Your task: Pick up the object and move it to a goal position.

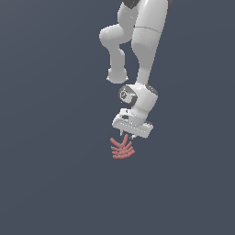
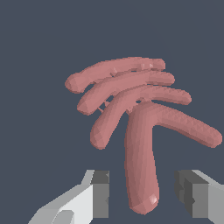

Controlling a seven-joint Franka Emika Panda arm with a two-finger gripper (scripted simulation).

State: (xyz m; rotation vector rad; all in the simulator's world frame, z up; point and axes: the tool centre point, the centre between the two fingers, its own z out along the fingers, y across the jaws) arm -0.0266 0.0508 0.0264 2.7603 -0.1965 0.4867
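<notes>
The object [image 1: 122, 148] is a small salmon-red bunch of curved finger-like pieces fanned out like a banana bunch, lying on the dark grey ground. My white gripper [image 1: 127, 136] hangs just above its near end. In the wrist view the bunch [image 2: 135, 105] fills the middle, and its longest piece reaches down between my two fingers. My gripper [image 2: 142, 194] is open, with the fingers [image 2: 101, 194] standing on either side of that piece's tip and not touching it.
The ground [image 1: 55, 174] is a plain dark grey-blue surface all around. The white arm [image 1: 144, 50] rises above the gripper to the top of the exterior view. No other objects show.
</notes>
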